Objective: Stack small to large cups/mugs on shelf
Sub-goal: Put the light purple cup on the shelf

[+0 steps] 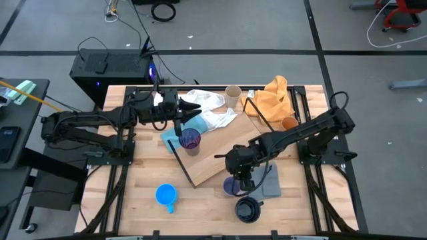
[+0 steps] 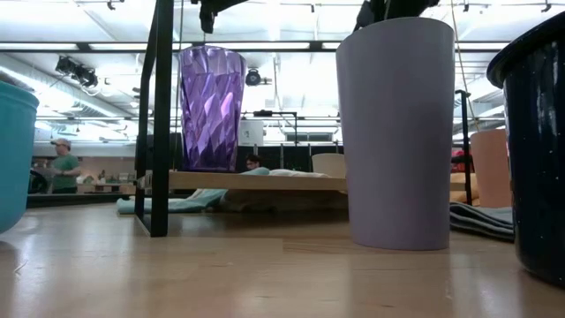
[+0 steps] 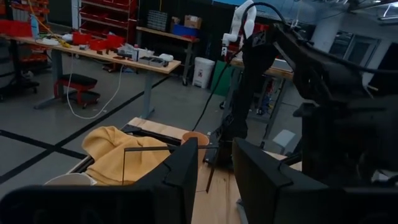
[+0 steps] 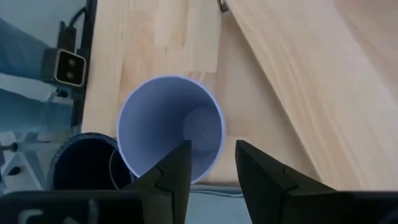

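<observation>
Purple tumbler (image 1: 191, 140) stands on the shelf (image 1: 220, 150) from above, left hand (image 1: 189, 109) just beyond it, grip unclear. Low down, a lavender cup (image 2: 395, 132) sits on the tabletop (image 2: 221, 274). Right hand (image 4: 212, 163), released, hovers over it.

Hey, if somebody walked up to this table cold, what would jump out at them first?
Probably the purple tumbler standing alone on the tilted shelf at mid-table, just below the left gripper. Next, the right gripper poised directly over the lavender cup, which stands upright on the table beside the shelf's edge, with the black mug next to it. The orange cloth heaped at the far right corner also catches the eye.
</observation>
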Motion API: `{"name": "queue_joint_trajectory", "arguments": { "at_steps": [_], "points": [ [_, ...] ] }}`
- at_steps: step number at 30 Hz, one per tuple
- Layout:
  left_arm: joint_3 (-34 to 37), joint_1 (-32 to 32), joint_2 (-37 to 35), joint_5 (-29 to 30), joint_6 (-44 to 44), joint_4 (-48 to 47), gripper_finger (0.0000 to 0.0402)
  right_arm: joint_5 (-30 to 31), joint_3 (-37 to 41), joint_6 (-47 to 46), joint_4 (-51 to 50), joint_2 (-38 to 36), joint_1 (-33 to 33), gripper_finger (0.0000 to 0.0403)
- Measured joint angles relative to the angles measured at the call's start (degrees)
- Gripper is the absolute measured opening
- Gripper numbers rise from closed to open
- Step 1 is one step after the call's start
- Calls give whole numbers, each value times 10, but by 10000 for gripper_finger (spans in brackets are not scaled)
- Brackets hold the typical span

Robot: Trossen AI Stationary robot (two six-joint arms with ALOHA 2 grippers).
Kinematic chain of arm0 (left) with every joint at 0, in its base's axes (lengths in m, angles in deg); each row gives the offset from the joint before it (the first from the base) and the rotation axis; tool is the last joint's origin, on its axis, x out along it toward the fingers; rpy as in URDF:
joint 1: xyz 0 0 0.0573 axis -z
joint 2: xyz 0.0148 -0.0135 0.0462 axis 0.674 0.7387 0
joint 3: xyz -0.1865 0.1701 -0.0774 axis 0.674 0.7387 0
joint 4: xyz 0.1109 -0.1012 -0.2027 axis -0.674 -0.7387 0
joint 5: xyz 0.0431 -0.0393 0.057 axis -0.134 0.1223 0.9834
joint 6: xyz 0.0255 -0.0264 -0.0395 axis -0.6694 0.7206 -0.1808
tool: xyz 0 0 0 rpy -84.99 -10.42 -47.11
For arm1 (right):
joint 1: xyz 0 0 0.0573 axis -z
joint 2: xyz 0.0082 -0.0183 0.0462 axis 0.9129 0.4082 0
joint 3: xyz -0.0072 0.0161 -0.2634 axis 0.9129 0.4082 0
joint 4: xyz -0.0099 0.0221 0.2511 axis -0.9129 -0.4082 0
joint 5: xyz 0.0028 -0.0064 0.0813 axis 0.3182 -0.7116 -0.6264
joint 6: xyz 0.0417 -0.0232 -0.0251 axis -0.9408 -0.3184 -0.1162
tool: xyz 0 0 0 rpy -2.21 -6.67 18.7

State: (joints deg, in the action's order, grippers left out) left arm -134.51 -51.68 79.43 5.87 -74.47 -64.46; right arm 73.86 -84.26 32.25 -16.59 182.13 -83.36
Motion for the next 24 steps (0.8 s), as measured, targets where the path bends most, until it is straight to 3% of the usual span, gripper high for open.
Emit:
{"name": "queue_joint_trajectory", "arguments": {
  "at_steps": [24],
  "points": [
    [-1,2,-48,0,-16,-28,107,-7,0,-9,37,48,0,128]
  ]
}}
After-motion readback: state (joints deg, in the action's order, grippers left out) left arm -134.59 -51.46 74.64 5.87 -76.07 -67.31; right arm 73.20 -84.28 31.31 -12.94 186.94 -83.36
